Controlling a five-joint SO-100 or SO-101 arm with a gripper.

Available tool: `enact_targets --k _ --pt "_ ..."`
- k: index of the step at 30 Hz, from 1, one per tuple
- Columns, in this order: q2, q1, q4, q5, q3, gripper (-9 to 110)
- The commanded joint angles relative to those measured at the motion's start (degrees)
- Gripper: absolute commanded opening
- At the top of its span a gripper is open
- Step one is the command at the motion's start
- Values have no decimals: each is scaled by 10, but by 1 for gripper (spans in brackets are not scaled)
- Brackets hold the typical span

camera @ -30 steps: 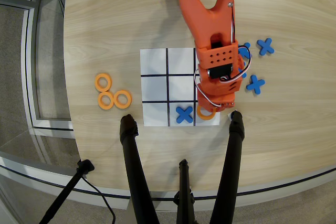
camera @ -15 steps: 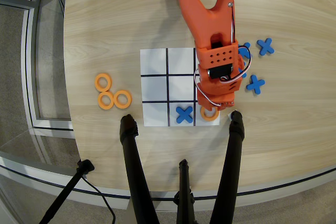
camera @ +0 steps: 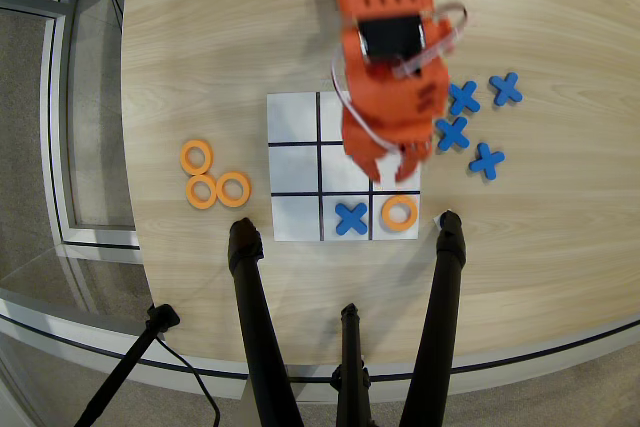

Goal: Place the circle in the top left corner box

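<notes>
An orange circle (camera: pixel 399 212) lies flat in the paper grid's corner box (camera: pixel 378 234), at lower right in the overhead view. Nothing touches it. My orange gripper (camera: pixel 386 175) hangs raised above the middle-right cell, just up-picture of the ring. It is open, with nothing between its fingers. The arm (camera: pixel 385 37) reaches in from the top edge and covers part of the grid's right column.
A blue cross (camera: pixel 351 218) lies in the bottom middle cell. Three more orange rings (camera: pixel 202 191) sit on the wood left of the grid, and several blue crosses (camera: pixel 487 160) to its right. Black tripod legs (camera: pixel 250 297) stand along the near table edge.
The gripper has let go of the ring, risen and pulled back up-picture toward the arm's base. The ring stays in the lower right cell.
</notes>
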Motion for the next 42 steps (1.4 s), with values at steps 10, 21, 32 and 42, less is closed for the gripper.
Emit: enact_targets --k 10,21,32,42 --pt "554 54 264 -49 380 6" --pt "621 134 385 -53 425 0" --pt "642 946 401 -49 425 0" --pt "642 949 403 -49 425 0"
